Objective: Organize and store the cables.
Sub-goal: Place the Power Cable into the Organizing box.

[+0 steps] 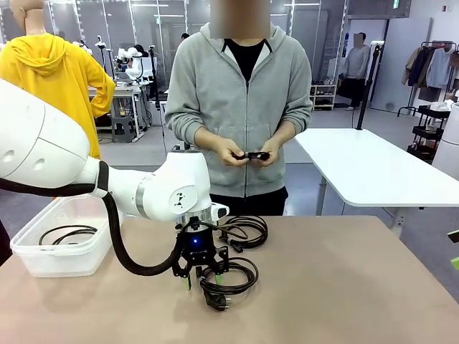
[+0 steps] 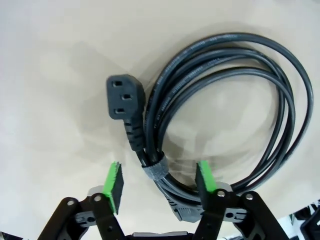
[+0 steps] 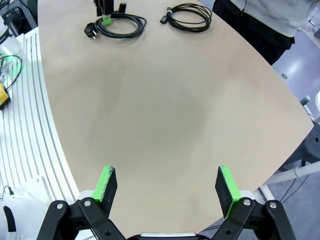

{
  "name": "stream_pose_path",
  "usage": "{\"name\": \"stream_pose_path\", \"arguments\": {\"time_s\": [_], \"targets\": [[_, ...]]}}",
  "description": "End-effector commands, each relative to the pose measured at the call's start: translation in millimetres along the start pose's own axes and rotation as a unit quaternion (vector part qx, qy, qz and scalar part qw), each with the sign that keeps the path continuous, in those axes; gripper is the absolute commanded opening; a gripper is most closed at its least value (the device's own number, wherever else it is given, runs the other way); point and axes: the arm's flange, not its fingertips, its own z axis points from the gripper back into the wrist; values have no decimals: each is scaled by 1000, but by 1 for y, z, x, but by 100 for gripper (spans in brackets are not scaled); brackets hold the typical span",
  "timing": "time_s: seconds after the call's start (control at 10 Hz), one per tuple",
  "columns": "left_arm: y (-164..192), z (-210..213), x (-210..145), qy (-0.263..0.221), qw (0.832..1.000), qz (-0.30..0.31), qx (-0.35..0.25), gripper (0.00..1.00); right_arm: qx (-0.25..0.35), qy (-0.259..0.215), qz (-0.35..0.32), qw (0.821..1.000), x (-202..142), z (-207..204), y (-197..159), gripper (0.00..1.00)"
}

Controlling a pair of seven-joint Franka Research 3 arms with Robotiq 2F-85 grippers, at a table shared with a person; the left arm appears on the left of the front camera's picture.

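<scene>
Left gripper (image 2: 159, 179) stands low over the table (image 1: 344, 287), jaws apart, with the two green pads (image 2: 114, 181) on either side of the near coil (image 2: 165, 92). The bundled strands pass between the pads where a grey strap (image 2: 154, 167) binds them. They lie closer to one pad than the other, and a clear gap shows on the far side, so nothing is clamped. Just past the strap the coil's black plug (image 2: 122, 97) lies flat on the table, its three slots facing up, and the rest of the loop fans out beyond the fingers.

In the front view this coil lies at the near middle of the table, with the far coil (image 1: 247, 231) just behind it and apart from it. A third coil (image 1: 68, 233) lies inside the clear bin (image 1: 43, 254) at the table's left end.

Right gripper (image 3: 167, 185) hangs over bare table well away from the coils, jaws wide apart and holding nothing.

Across the table a person in a grey hoodie stands with both hands (image 1: 231, 155) together at waist height, holding a small black item (image 1: 252, 155); what it is cannot be told
</scene>
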Motion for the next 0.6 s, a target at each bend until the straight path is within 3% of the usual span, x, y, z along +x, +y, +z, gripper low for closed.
{"name": "stream_pose_path", "arguments": {"time_s": [0.0,0.1,0.5], "targets": [[-2,-1,8,-10,1000,21,5,21,-2,-7,8,1000,-1,0,-2,100],[-1,-3,9,-10,1000,23,8,0,-2,-7,8,1000,-1,0,-2,100],[-2,0,8,-20,1000,19,9,0,-2,-7,8,1000,-1,0,-2,100]]}}
